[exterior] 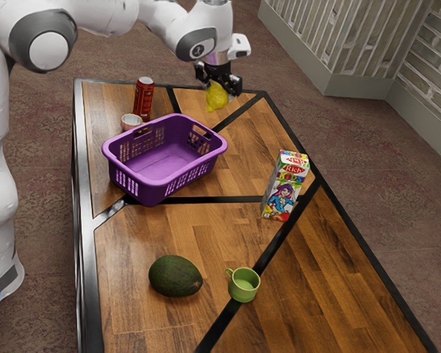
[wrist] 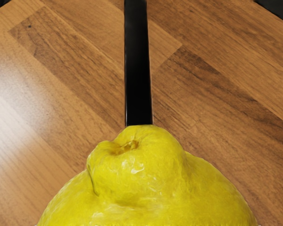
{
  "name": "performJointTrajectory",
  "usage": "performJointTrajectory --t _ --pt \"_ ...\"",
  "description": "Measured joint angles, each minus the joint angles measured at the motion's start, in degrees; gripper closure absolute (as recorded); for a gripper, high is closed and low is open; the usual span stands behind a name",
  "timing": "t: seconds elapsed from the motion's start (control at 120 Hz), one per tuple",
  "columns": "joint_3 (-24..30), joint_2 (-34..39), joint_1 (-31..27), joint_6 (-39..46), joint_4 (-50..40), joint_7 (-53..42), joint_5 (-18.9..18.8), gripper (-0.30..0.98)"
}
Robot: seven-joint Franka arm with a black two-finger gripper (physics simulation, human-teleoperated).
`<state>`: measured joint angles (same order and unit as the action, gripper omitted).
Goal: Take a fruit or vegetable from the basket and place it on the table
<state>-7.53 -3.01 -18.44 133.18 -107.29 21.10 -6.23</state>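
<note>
Near the far edge of the surface [exterior: 198,228], the end effector [exterior: 220,83] clamps a probably light, firm lemon [exterior: 217,98], best gripped mid-body.

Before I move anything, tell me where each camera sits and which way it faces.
Exterior view: beside my arm, looking down across the table and basket; the arm and gripper, shut on the yellow fruit, show.
Wrist view: at the arm's end, looking past the fruit down at the table.
Shared: fruit and table.
</note>
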Motion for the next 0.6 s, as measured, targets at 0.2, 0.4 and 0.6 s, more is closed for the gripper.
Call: performJointTrajectory --t 0.2,0.4,0.6 --pt "-0.98 -5.95 0.65 11.84 -0.21 0.62 0.20 0.23" --pt "-1.14 -8.31 0.47 17.13 -0.15 1.22 0.38 0.15" --pt "-1.11 -8.19 0.51 18.38 0.12 1.07 0.60 0.06"
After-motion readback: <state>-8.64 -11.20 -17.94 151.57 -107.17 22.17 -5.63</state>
